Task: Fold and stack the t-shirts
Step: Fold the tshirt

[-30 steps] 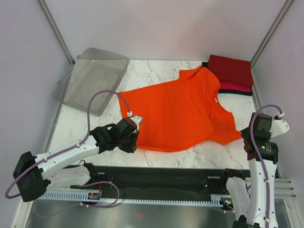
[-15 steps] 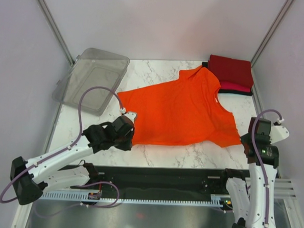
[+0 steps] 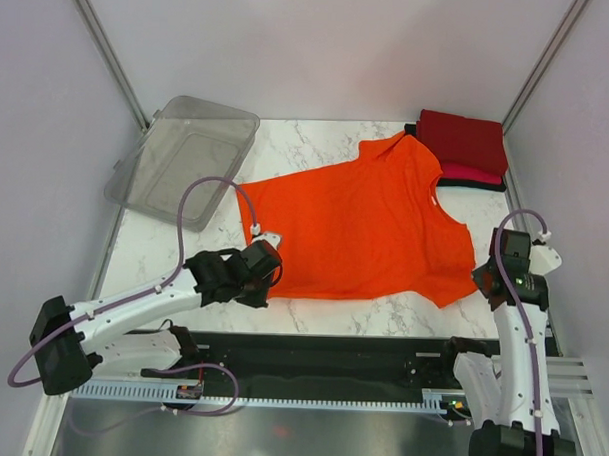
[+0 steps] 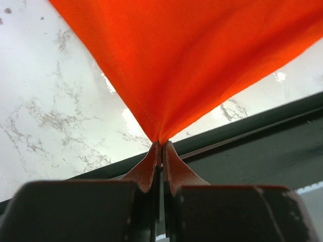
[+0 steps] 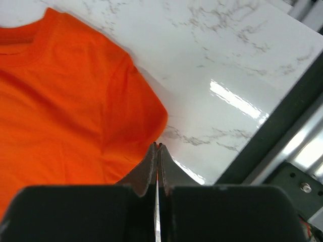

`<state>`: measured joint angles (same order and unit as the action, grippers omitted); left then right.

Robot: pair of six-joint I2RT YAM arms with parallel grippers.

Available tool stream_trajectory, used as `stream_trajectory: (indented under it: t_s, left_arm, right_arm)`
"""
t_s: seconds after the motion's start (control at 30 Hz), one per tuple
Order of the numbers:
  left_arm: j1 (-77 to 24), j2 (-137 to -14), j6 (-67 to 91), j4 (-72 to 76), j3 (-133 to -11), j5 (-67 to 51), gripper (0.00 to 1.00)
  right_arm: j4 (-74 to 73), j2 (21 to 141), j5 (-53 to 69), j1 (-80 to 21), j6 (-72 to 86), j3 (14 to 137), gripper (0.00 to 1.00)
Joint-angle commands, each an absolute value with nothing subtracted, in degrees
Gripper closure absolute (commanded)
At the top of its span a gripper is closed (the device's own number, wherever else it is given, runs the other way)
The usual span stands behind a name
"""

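Note:
The bright orange t-shirt (image 3: 360, 225) lies spread sideways on the marble table (image 3: 318, 138), collar to the right. My left gripper (image 3: 271, 271) is shut on its near-left hem corner, and the cloth fans out from the tips in the left wrist view (image 4: 161, 142). My right gripper (image 3: 481, 278) is shut at the edge of the near-right sleeve (image 5: 146, 113), with a sliver of orange between the tips (image 5: 158, 146). A folded dark red shirt (image 3: 466, 141) tops a stack at the back right, over a pinkish-red one (image 3: 471, 175) and a black edge (image 3: 491, 187).
A clear plastic bin (image 3: 182, 159) sits tilted over the table's back left edge. A dark rail (image 3: 320, 354) runs along the near edge, just on the near side of both grippers. Grey walls close in the left, right and back sides.
My left gripper moved away with the hem, then came back toward the near edge. My right gripper moved inward to the left. The shirt's near-right corner shifted left and nearer.

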<state>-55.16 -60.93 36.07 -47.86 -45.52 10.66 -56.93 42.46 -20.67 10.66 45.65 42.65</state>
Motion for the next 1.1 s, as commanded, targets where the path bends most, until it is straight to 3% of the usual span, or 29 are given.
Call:
stream_trajectory:
  t_s: [0.0,0.33,0.53,0.83,1.07]
  left_arm:
    - [-54.67,-62.49,40.86,-46.93,-48.33,16.78,0.98]
    - [-41.68,-77.33,34.72,-40.87,-54.22,10.11,0.98]
    - [-34.12,-82.34,29.71,-40.69,-58.36,10.55,0.98]
    - [-29.62,-85.34,28.04,-40.52,-58.71,12.13,0.98]
    - [-28.83,-87.89,27.33,-40.52,-60.20,12.83,0.98]
  right_arm:
    - [-45.72,46.13,-16.45,10.20,43.95,44.39,1.00]
    - [-32.96,70.71,-19.34,0.97,34.47,53.86,1.00]
    - [-34.37,85.84,-23.38,-2.46,29.19,67.75,1.00]
    - [-36.91,100.00,-21.71,-2.37,25.41,84.54,1.00]
    - [-36.13,103.44,-20.58,-2.37,21.45,91.40,1.00]
